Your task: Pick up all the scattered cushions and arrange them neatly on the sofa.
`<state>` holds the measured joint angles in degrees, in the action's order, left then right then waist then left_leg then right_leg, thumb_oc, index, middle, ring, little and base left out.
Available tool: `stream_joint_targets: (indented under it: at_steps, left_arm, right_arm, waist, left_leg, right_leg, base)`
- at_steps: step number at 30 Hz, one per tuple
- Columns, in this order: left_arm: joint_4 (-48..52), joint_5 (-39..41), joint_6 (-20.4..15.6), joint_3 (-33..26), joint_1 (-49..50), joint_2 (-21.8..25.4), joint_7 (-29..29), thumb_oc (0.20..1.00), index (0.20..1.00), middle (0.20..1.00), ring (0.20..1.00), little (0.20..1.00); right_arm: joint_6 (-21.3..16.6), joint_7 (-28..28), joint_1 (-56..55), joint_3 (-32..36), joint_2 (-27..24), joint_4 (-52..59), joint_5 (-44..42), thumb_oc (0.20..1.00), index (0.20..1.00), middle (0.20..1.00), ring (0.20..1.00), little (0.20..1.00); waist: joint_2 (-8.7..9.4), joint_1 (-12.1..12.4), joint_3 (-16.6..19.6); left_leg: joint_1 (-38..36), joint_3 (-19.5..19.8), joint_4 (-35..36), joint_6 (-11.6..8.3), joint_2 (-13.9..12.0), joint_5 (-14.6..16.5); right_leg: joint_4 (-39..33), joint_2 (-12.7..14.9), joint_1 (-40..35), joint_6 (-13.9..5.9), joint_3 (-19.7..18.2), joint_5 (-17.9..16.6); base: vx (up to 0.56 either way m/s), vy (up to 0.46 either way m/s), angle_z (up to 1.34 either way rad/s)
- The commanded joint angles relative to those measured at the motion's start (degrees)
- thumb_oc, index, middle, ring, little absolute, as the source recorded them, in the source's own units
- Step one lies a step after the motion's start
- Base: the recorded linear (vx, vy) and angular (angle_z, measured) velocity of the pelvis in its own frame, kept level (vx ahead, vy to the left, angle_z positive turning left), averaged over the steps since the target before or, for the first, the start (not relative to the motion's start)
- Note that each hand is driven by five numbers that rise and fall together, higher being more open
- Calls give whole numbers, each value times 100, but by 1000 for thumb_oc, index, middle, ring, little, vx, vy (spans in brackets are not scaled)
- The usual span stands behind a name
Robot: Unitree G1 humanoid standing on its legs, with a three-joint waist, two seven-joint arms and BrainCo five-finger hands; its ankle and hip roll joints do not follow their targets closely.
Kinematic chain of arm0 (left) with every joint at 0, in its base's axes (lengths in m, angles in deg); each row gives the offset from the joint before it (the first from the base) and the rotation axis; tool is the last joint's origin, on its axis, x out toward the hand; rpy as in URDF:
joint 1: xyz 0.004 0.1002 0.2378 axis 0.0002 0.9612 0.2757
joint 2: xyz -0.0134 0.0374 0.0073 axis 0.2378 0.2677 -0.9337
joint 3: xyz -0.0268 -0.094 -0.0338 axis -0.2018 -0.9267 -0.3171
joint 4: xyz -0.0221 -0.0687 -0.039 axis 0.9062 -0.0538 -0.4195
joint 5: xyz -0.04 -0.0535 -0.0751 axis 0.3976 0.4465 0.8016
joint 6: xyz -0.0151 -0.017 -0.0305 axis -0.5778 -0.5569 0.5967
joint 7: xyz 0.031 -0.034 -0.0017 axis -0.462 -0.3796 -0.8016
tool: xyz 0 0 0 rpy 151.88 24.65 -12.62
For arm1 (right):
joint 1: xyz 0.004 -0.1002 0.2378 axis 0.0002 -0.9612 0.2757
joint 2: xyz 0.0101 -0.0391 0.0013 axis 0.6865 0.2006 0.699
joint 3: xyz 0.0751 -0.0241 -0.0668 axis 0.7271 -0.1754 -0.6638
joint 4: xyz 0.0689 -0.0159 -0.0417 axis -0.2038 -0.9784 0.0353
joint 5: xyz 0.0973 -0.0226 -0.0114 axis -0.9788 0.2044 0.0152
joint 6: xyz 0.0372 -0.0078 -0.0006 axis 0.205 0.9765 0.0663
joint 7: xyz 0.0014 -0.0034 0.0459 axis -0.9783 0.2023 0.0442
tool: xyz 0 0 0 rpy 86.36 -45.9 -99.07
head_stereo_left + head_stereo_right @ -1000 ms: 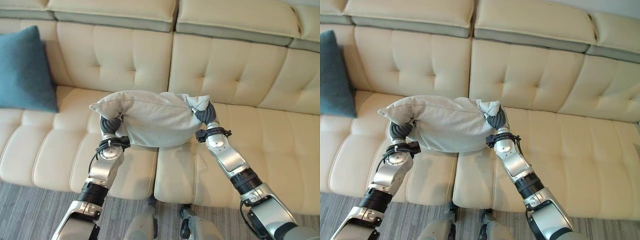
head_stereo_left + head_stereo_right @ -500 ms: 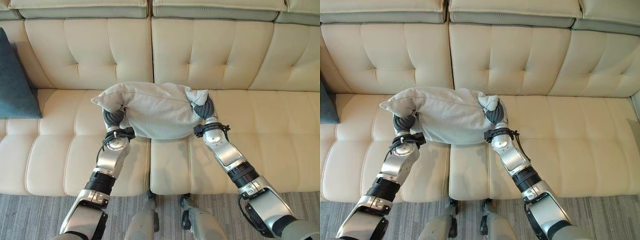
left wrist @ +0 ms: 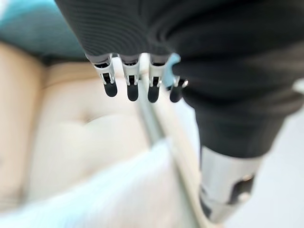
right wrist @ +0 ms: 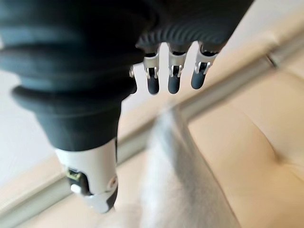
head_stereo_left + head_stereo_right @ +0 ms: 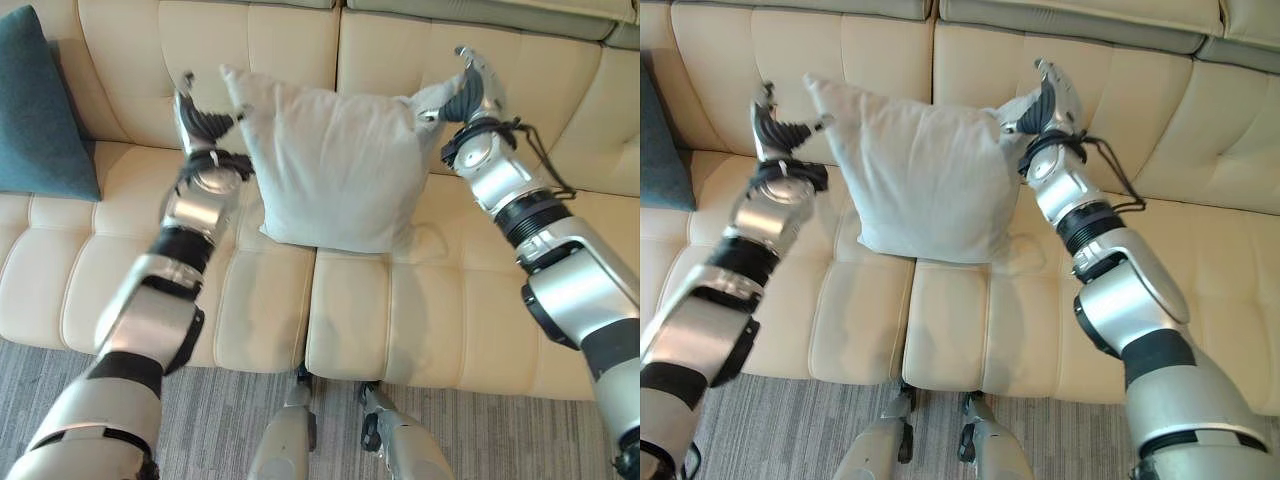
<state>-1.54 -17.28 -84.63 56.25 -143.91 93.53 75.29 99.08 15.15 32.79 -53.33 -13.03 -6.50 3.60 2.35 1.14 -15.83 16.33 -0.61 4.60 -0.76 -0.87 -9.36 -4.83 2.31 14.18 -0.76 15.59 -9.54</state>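
Grey cushion (image 5: 340,165) stands upright on the sofa (image 5: 120,280) seat, leaning on the backrest, at 12 o'clock from the robot, roughly over the seam between two seat sections. Teal cushion (image 5: 40,110) sits at 10 o'clock, against the backrest, well apart from the grey one.

Left hand (image 5: 200,125) is just beside the cushion's upper corner on the 9 o'clock side; wrist view shows its fingers (image 3: 132,90) straight and spread, pinching nothing. Right hand (image 5: 468,92) is at the upper corner on the 3 o'clock side; fingers (image 4: 173,80) straight, relaxed, nothing held. Can't tell if either hand touches the fabric at all.

Judged stage: placement done or nearly, hands letting go.

Risks:
- Cushion only leans; a fingertip snagging a corner as a hand pulls off could tip it forward off the seat.
- Bottom edge sits around mid-seat, so a slump could slide it forward.
- It looks slightly skewed, which would hurt the neat arrangement.
- Right hand is close to the backrest and could bump it on retreat.
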Motion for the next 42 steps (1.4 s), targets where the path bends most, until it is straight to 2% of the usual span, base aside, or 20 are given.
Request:
stream_joint_targets:
  at_steps: [1, 4, 5, 8, 11, 12, 15, 18, 21, 25, 26, 31, 33, 35, 39, 42]
  left_arm:
    - [-141, 1407, -638, -106, -410, 247, -152, 1000, 1000, 1000, 1000, 1000]
    - [144, 2060, -843, -462, -190, 412, -197, 1000, 1000, 1000, 1000, 1000]
    - [379, 2195, -973, -671, 13, 470, -183, 1000, 1000, 1000, 1000, 1000]
    - [893, 2012, -974, -1078, 754, 744, -194, 1000, 1000, 1000, 1000, 1000]
    - [1713, 1170, -823, -1752, 2237, 993, -264, 1000, 1000, 1000, 1000, 1000]
    - [1730, 488, -585, -1949, 2701, 1113, -281, 1000, 1000, 1000, 1000, 1000]
    - [1817, -388, -292, -2239, 3677, 1156, -454, 1000, 1000, 1000, 1000, 1000]
    - [2125, -929, -139, -2568, 4827, 940, -802, 1000, 1000, 1000, 1000, 1000]
    - [2332, -991, -73, -2865, 5727, 440, -1100, 1000, 1000, 1000, 1000, 1000]
    - [1930, -1097, 46, -2868, 6282, -41, -1398, 1000, 1000, 1000, 1000, 1000]
    - [1680, -1154, 112, -2763, 6391, -175, -1599, 1000, 1000, 1000, 1000, 1000]
    - [1032, -1478, 274, -2469, 6820, -686, -1904, 1000, 1000, 1000, 1000, 1000]
    - [684, -1623, 363, -2328, 6850, -863, -2017, 1000, 1000, 1000, 1000, 1000]
    - [437, -1864, 398, -2072, 6845, -1008, -2054, 1000, 1000, 1000, 1000, 1000]
    - [22, -1907, 421, -1927, 6802, -1207, -2064, 1000, 1000, 1000, 1000, 1000]
    - [28, -1853, 377, -1940, 6731, -1170, -2005, 1000, 1000, 1000, 1000, 1000]
  right_arm:
    - [-335, -324, 334, 321, -20, 119, -944, 1000, 1000, 1000, 1000, 1000]
    - [-509, -738, 9, 794, -233, 805, -984, 1000, 1000, 1000, 1000, 1000]
    - [-690, -903, -293, 1193, -255, 1137, -1210, 1000, 1000, 1000, 1000, 1000]
    - [-879, -913, -1101, 1715, -311, 1829, -1286, 1000, 1000, 1000, 1000, 1000]
    - [-999, -616, -2377, 2248, -459, 2599, -1156, 1000, 1000, 1000, 1000, 1000]
    - [-1026, -437, -2810, 2394, -555, 2724, -1063, 1000, 1000, 1000, 1000, 1000]
    - [-1059, -27, -3704, 2619, -726, 3132, -797, 1000, 1000, 1000, 1000, 1000]
    - [-985, 476, -4766, 2861, -875, 3621, -417, 1000, 1000, 1000, 1000, 1000]
    - [-893, 805, -5663, 3173, -796, 3915, -32, 1000, 1000, 1000, 1000, 1000]
    - [-836, 1080, -6423, 3258, -534, 3616, 286, 1000, 1000, 1000, 1000, 1000]
    - [-782, 1167, -6618, 3274, -431, 3408, 302, 1000, 1000, 1000, 1000, 1000]
    - [-696, 1341, -7163, 3250, 28, 2614, 432, 1000, 1000, 1000, 1000, 1000]
    - [-607, 1386, -7304, 3112, 81, 2295, 832, 1000, 1000, 1000, 1000, 1000]
    - [-563, 1342, -7421, 3094, 203, 1924, 827, 1000, 1000, 1000, 1000, 1000]
    - [-492, 1319, -7404, 2941, 303, 1426, 1069, 1000, 1000, 1000, 1000, 1000]
    - [-502, 1281, -7331, 2964, 423, 1166, 871, 1000, 1000, 1000, 1000, 1000]
  waist:
    - [246, 157, -28]
    - [159, 166, 1]
    - [130, 165, 5]
    - [92, 124, 38]
    - [46, 87, 108]
    - [33, 71, 130]
    - [7, 28, 177]
    - [-4, -1, 199]
    - [5, -11, 307]
    - [9, -46, 445]
    - [2, -67, 462]
    - [-18, -136, 621]
    - [-21, -160, 671]
    - [-28, -209, 693]
    - [-61, -259, 628]
    - [-132, -271, 489]
  left_leg:
    - [-377, -270, 40, -182, 259, 733]
    - [-440, -275, 40, -168, 279, 765]
    - [-453, -284, 40, -158, 286, 757]
    - [-467, -309, 40, -144, 286, 768]
    - [-552, -320, 40, -133, 297, 843]
    - [-587, -341, 40, -119, 300, 846]
    - [-710, -383, 40, -97, 309, 930]
    - [-845, -427, 40, -77, 312, 982]
    - [-957, -462, 40, -60, 300, 1010]
    - [-1112, -501, 40, -59, 292, 1052]
    - [-1169, -510, 40, -63, 284, 1065]
    - [-1288, -545, 40, -31, 288, 1090]
    - [-1328, -549, 40, -20, 288, 1097]
    - [-1364, -547, 40, -8, 301, 1101]
    - [-1410, -637, 40, 10, 304, 1104]
    - [-1387, -719, 40, 27, 210, 1000]
  right_leg:
    - [-17, 60, -577, -612, -191, 950]
    - [-17, 74, -616, -620, -215, 991]
    - [-17, 78, -621, -616, -218, 985]
    - [-17, 96, -612, -608, -229, 980]
    - [-17, 105, -678, -598, -265, 1032]
    - [-17, 118, -705, -587, -247, 1025]
    - [-17, 138, -812, -587, -266, 1061]
    - [-17, 136, -917, -598, -304, 1075]
    - [-17, 137, -1020, -597, -301, 1088]
    - [-17, 138, -1166, -601, -316, 1101]
    - [-17, 140, -1222, -605, -316, 1113]
    - [-17, 135, -1321, -611, -374, 1082]
    - [-17, 137, -1361, -612, -377, 1076]
    - [-17, 145, -1404, -615, -376, 1054]
    - [-17, 177, -1436, -646, -348, 956]
    - [599, 166, -1225, -611, -418, 1121]
  base:
    - [35, 26, 4]
    - [34, 20, 0]
    - [0, 0, 0]
    - [3, 23, 1]
    - [26, 39, -4]
    - [31, 35, -9]
    - [23, 30, -12]
    - [-6, 8, -7]
    - [-6, 1, -10]
    - [-23, 11, -8]
    - [-51, 20, -2]
    - [-59, 34, -5]
    - [-77, 35, -8]
    - [-78, 51, -9]
    - [-108, 53, -4]
    - [-188, 14, -15]
